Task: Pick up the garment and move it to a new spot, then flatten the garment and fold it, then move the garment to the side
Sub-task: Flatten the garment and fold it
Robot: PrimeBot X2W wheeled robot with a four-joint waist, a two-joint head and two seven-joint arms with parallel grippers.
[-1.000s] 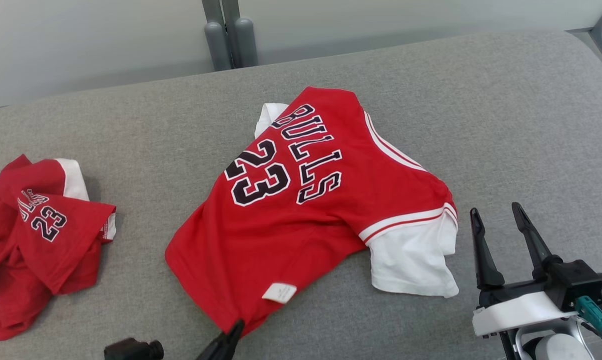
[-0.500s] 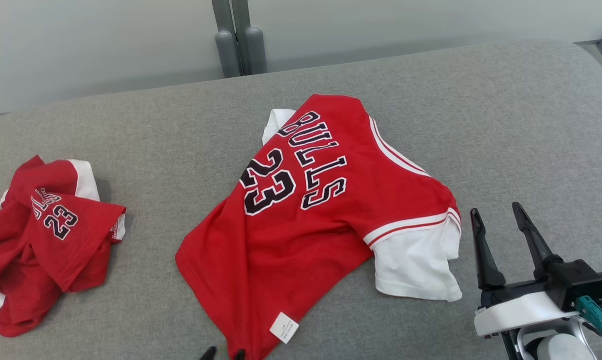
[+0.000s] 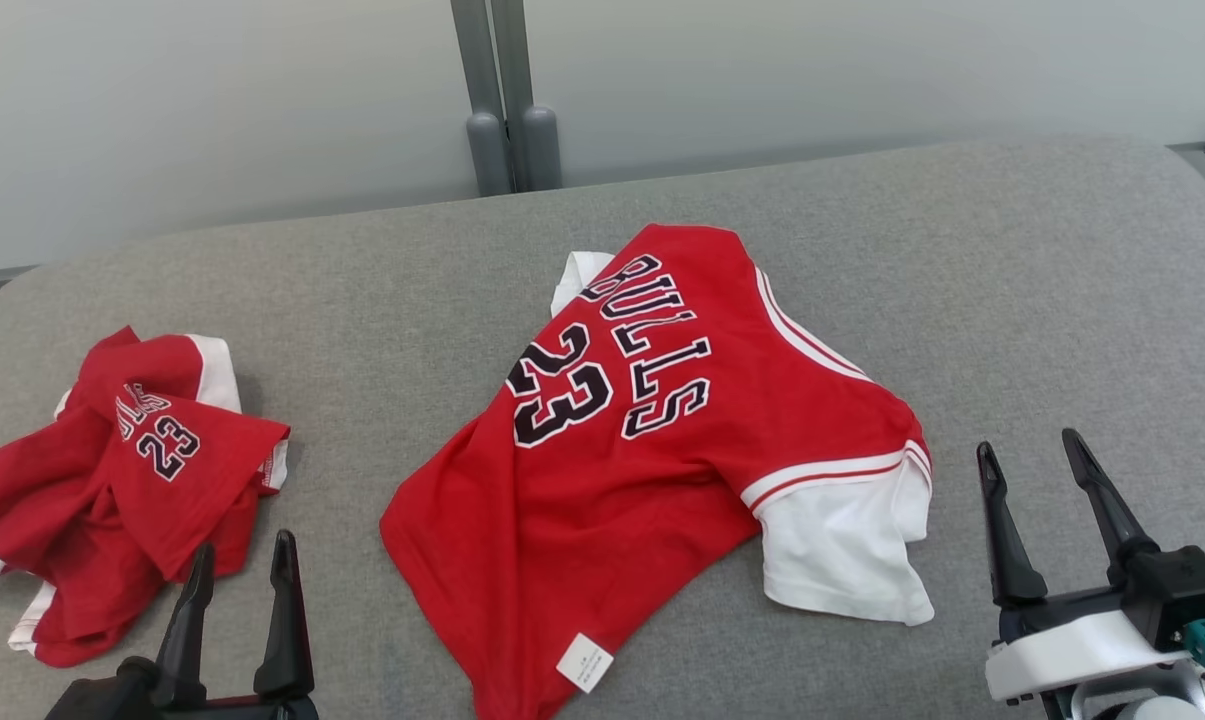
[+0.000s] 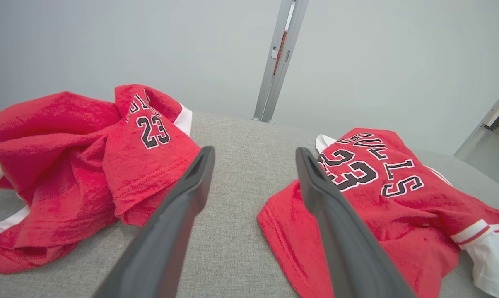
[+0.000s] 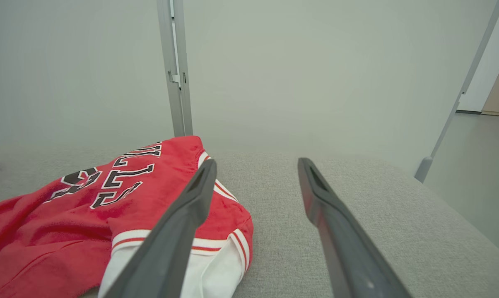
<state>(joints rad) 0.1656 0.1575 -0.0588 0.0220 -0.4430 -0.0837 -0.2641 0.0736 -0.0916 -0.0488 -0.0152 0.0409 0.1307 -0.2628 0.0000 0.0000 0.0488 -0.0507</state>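
Released the hem; my left gripper (image 3: 243, 545) pulled back leftward, fingers spread wide, holding nothing. My right gripper (image 3: 1027, 444) likewise open, empty. Red garment (image 3: 652, 460) lies mid-cushion (image 3: 1012, 300), between both grippers.

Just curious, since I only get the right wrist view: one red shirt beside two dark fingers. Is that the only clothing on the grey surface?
Observer: No, a second red jersey lies crumpled to the robot's left, apart from the spread jersey you see.
Visitor: Is the other hand holding it?
Observer: No, the left hand is open and empty, between the two jerseys.
Visitor: Anything hidden on my shirt?
Observer: A white tag at its near hem.
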